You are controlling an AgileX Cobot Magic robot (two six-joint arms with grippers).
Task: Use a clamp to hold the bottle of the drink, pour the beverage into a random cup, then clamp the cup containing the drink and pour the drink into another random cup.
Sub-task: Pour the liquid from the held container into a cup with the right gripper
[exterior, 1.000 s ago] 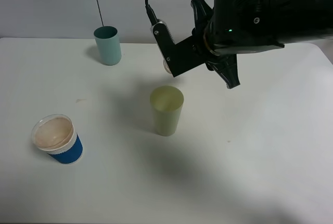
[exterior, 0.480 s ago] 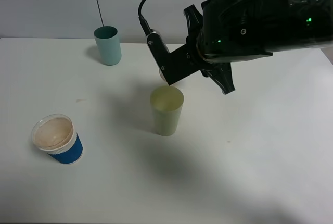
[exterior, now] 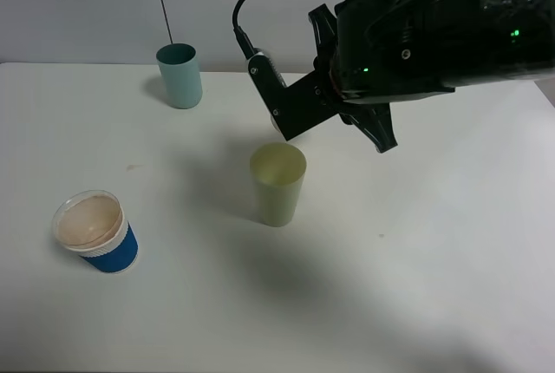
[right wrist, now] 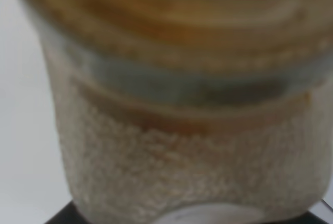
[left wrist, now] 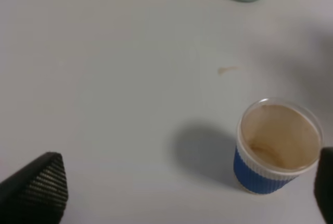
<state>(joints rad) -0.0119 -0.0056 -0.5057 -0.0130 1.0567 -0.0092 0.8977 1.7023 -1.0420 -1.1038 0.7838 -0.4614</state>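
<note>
Right clamp [exterior: 277,106] grips the bottle [right wrist: 187,130] by the yellow-green cup [exterior: 277,184], middle of the worktop [exterior: 434,286]; tip slowly, neck over rim. Left gripper [left wrist: 181,190] gapes wide, empty.

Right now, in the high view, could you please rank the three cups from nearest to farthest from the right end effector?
1. Pale yellow-green tumbler, at the table's middle, just in front of the right end effector.
2. Teal tumbler, back left.
3. Blue-sleeved white cup, front left, plainly farthest.
</note>
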